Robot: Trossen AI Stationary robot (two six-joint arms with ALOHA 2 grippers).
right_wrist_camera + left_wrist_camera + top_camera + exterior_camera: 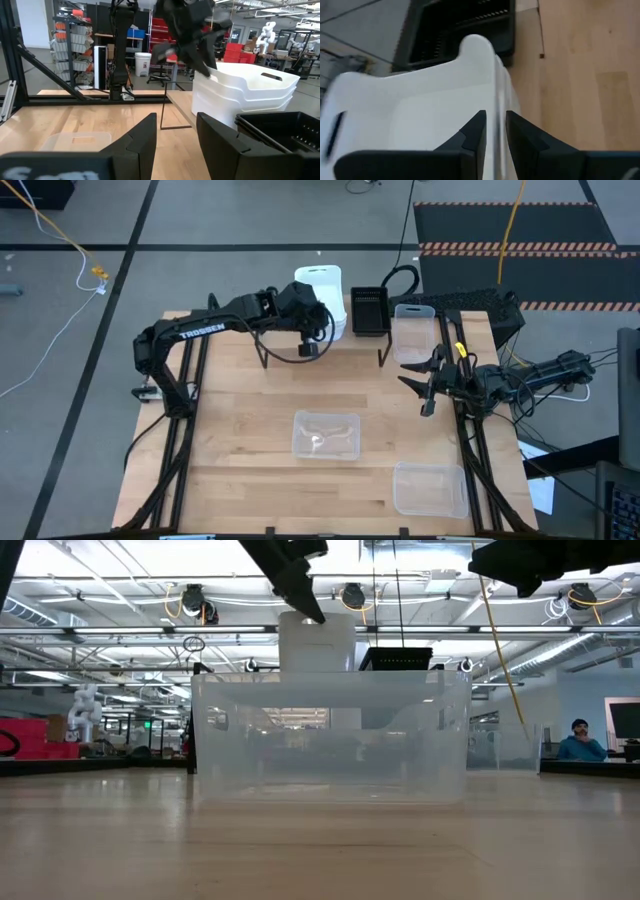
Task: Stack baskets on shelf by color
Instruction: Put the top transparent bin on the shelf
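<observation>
A stack of white baskets [322, 292] stands on the shelf [181, 102] at the table's far side, with a black slatted basket [369, 310] beside it on the right. My left gripper [495, 131] is shut on the top white basket [250, 80]. One clear basket [415, 332] stands on the table by the shelf's right end. A second clear basket [326, 435] sits at mid-table and a third [430, 488] near the near right corner. My right gripper [413, 378] hovers open over the table's right side, touching nothing. My left gripper has the top white basket's side wall [496, 95] pinched at its rim, one finger [475, 131] inside the basket and one [517, 131] outside. The fingers come slanting down from the table's left. The basket sits nested on the white stack.
The shelf's thin black legs [262, 352] stand on the table in front of the stack. Bare wood lies between the shelf and the middle clear basket. A person [578, 740] sits in the room beyond the table.
</observation>
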